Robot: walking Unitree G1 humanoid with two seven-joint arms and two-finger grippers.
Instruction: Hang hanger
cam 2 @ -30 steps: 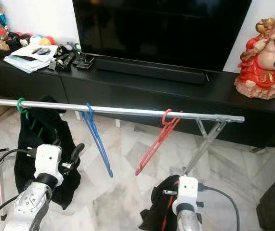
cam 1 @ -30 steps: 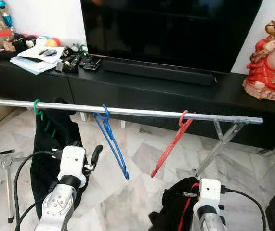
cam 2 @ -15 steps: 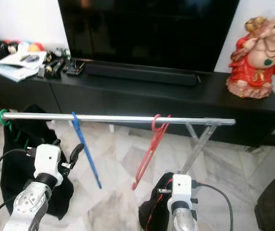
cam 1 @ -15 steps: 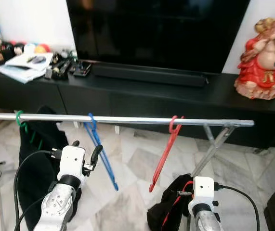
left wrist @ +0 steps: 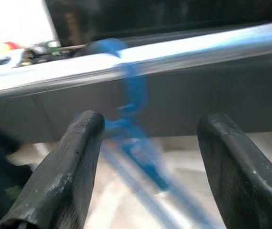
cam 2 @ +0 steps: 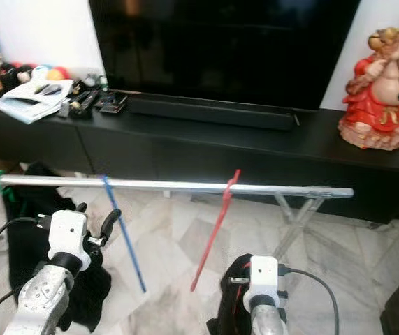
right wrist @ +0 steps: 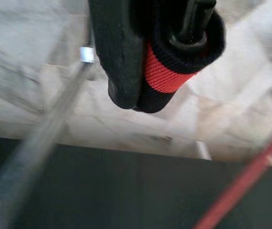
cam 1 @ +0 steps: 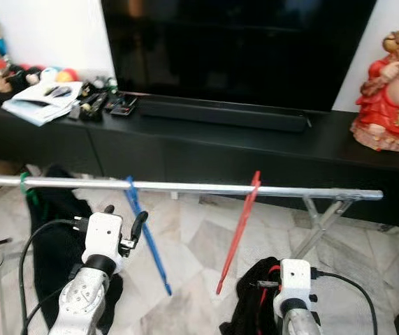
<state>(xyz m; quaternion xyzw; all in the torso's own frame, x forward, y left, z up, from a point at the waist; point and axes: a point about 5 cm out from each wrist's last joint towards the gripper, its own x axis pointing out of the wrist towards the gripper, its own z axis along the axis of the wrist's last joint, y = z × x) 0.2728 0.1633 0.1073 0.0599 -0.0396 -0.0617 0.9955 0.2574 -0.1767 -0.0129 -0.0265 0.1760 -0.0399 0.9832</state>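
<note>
Right gripper (right wrist: 157, 62) is clamped on a black-and-red garment (cam 1: 249, 307); the left gripper (left wrist: 150, 143) is spread apart beside the blue hanger (cam 1: 147, 237). A red hanger (cam 1: 238, 234) is hung near the silver rail (cam 1: 311, 191)'s right end (marble floor (cam 1: 192, 244) below).

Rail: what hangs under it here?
Under the rail hang a blue hanger, a red hanger and, on a green hook, a black garment; the garment covers that hanger.

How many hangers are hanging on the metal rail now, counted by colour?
Green hanger, carrying a black garment: 1
Blue hanger: 1
Red hanger: 1
Total on the rail: 3
</note>
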